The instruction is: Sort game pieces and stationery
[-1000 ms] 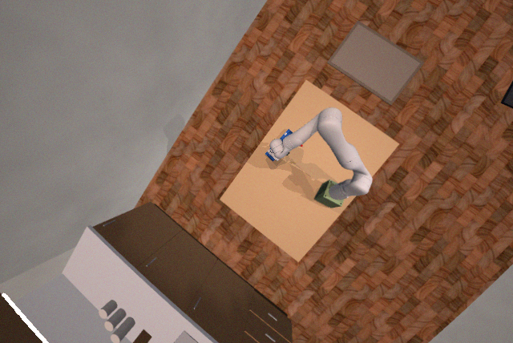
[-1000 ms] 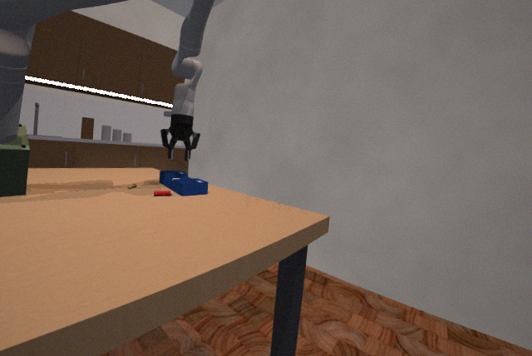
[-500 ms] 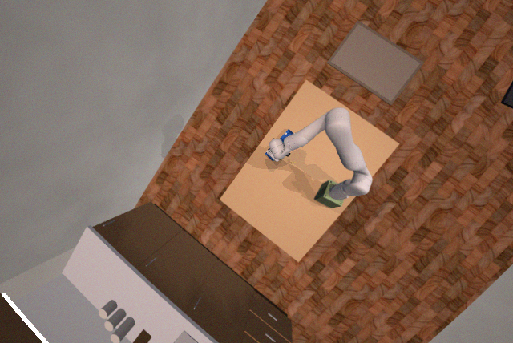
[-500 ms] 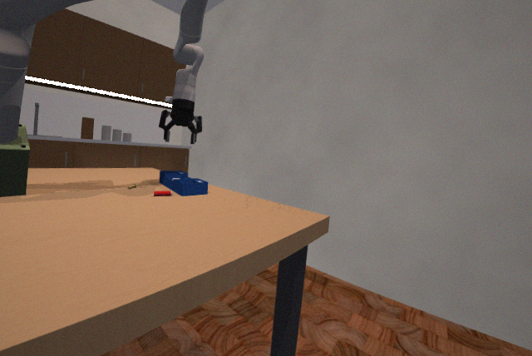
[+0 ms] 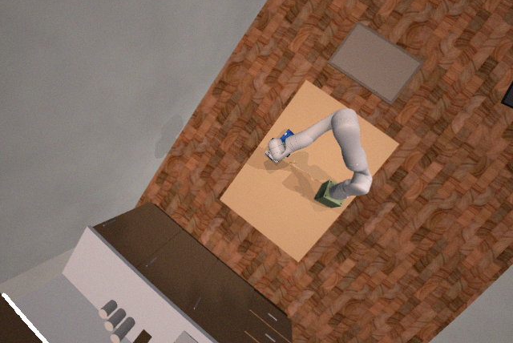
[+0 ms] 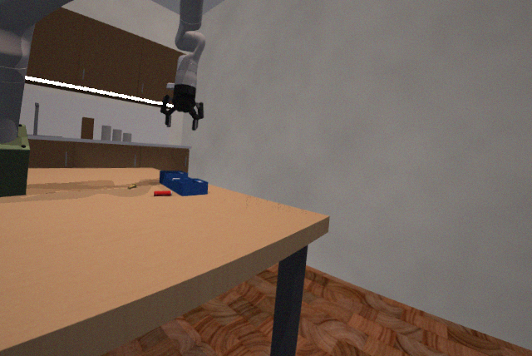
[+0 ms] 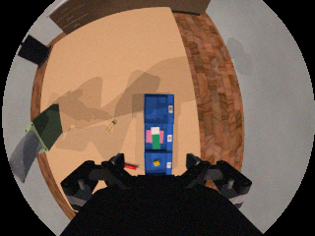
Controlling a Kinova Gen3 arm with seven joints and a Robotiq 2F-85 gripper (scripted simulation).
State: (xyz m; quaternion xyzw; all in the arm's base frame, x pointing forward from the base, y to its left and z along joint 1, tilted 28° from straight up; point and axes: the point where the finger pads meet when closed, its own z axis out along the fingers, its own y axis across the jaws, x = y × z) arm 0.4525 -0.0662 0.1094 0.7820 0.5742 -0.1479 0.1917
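Three blue bins stand side by side near the table's edge by the wall, and they also show in the wrist view. The middle part of the bins holds a pink and green piece. A small yellow thing lies in the nearest bin. My gripper is open and empty, high above the bins; its fingers frame the bins in the wrist view. A small red piece lies on the table beside the bins. A small yellowish thing lies farther in. I cannot read the bins' letters.
The arm's green base stands at the table's left in the exterior view. The table edge drops off close to the bins on the wall side. Kitchen cabinets stand far behind.
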